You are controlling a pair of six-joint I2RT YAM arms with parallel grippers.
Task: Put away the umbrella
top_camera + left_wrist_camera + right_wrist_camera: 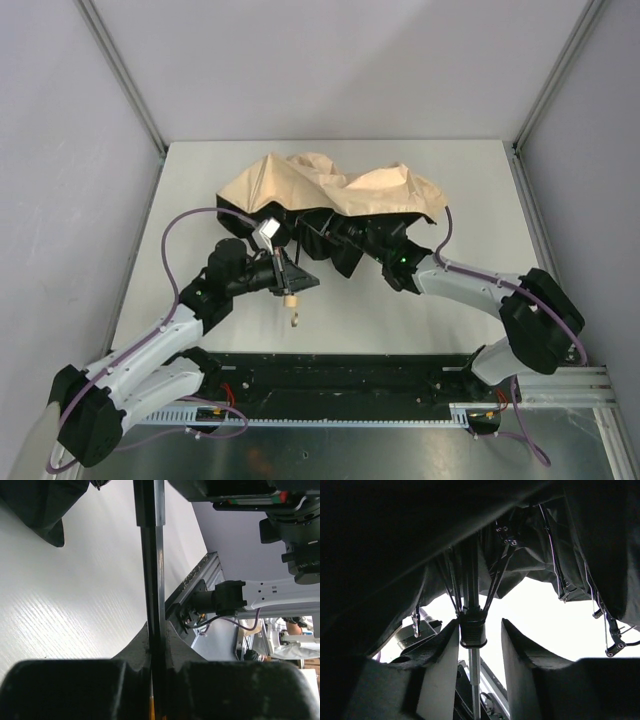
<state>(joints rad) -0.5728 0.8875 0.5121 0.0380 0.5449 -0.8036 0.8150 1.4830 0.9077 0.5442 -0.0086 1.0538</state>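
The umbrella [335, 190] lies half open at the table's back middle, beige fabric on top and dark underside below. Its pale handle [289, 298] with the wrist loop points toward the near edge. My left gripper [283, 277] is shut on the thin black shaft [152, 570], just above the handle. My right gripper [352, 238] is under the canopy, open. In the right wrist view its fingers [447, 655] stand either side of the black runner [472, 628] on the shaft, the left finger touching or nearly touching it. Black ribs [497, 575] fan out above.
The white table [420, 300] has grey walls on three sides. A black rail [340, 375] with cables runs along the near edge between the arm bases. Loose rib tips [612, 630] hang at the right of the right wrist view.
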